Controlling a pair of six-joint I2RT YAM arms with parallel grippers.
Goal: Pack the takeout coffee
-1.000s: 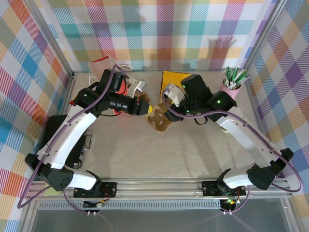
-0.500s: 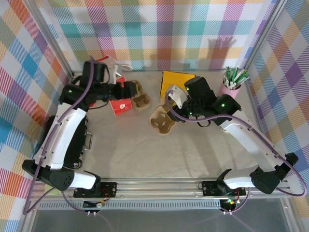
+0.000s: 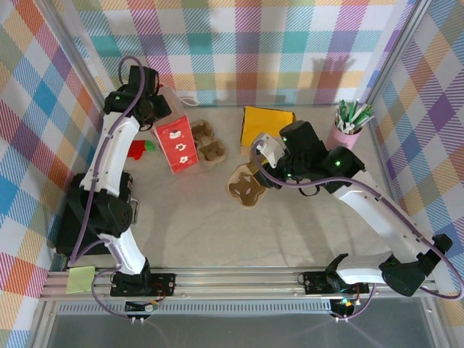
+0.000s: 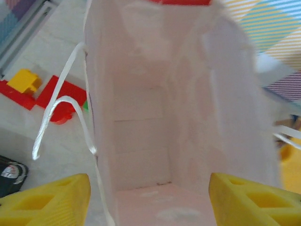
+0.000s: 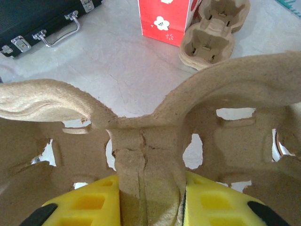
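At back left, our left gripper [image 4: 150, 202] just opened over the standing bag [image 3: 176, 143], ready for loading; right gripper [image 5: 149, 205] clamps carrier [image 5: 150, 127].

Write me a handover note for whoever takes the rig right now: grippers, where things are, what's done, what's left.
Left gripper: open, holding nothing, fingers on either side of the open mouth of the red paper bag.
Right gripper: shut on the centre ridge of a cardboard cup carrier, near the middle of the table.
A spare carrier lies just right of the bag.
Done: the bag stands open at back left; one carrier is in hand.
Left: bag and carrier are both empty. The coffee cup probably goes into the carrier, then the carrier into the bag.
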